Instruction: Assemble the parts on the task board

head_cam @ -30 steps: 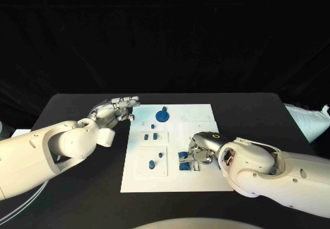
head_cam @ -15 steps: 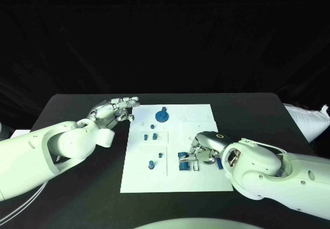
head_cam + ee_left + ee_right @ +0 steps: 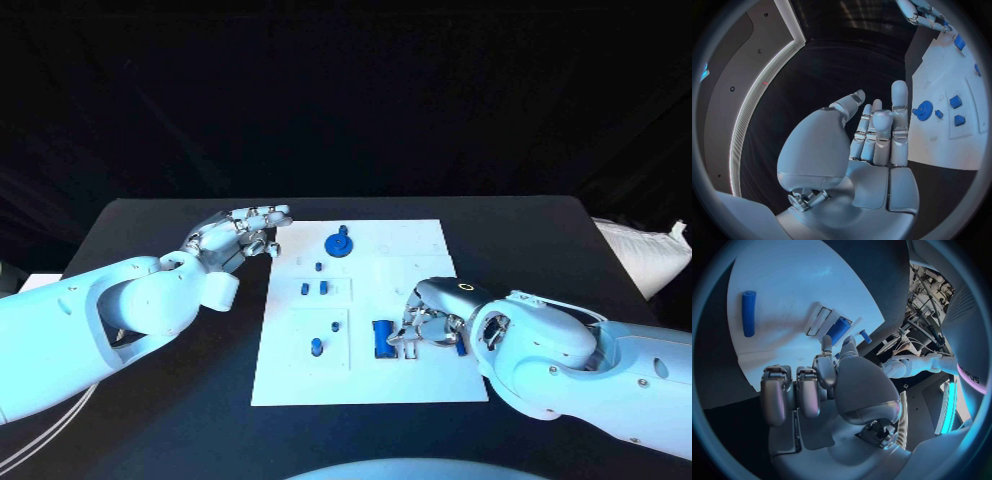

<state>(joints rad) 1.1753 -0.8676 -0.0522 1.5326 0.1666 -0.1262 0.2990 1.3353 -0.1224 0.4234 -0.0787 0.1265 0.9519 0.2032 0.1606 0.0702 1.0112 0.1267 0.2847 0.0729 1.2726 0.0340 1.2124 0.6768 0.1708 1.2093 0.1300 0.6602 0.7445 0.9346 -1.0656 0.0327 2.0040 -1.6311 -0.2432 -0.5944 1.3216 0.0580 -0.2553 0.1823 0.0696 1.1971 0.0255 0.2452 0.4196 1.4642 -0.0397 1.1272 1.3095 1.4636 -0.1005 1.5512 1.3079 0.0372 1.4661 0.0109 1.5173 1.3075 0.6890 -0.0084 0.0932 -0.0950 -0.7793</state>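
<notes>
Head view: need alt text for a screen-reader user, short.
The robot's right hand reaches onto the white rectangular task board on the black table, fingers curled down at a blue block-shaped part. The left hand hovers, fingers apart and holding nothing, by the board's far left corner, near a round blue gear-like part.

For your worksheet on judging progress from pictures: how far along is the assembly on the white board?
Looks done: a blue round part and small blue pieces stand on the task board. In hand: the right hand works at the blue block; whether it grips is unclear. Left: a blue cylinder lies loose. The left hand hovers beside the board, holding nothing.
</notes>
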